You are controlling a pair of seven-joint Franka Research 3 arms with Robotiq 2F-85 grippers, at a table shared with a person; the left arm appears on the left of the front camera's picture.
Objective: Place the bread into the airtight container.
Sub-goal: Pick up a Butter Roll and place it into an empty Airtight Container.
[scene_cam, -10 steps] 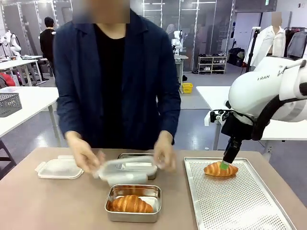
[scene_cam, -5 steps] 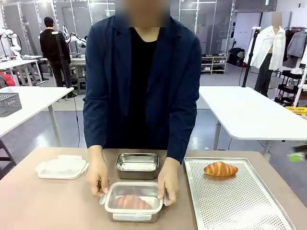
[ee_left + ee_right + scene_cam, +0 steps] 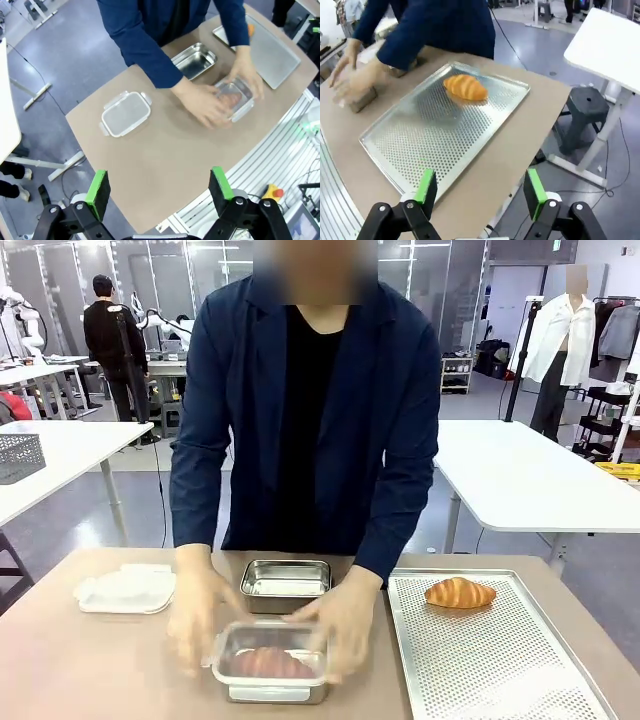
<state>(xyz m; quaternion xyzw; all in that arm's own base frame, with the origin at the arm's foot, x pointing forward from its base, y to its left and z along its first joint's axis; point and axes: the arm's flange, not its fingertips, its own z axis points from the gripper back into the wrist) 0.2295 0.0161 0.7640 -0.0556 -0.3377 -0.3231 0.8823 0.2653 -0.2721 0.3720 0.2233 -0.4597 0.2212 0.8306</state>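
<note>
You've a brown surface [image 3: 100,660] carrying a perforated tray [image 3: 490,660], an empty steel container [image 3: 286,580], a lidded container [image 3: 272,692] and a spare lid [image 3: 125,590].

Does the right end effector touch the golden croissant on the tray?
Apart: right wrist view shows bare perforated metal tray between right end effector and golden croissant.
</note>
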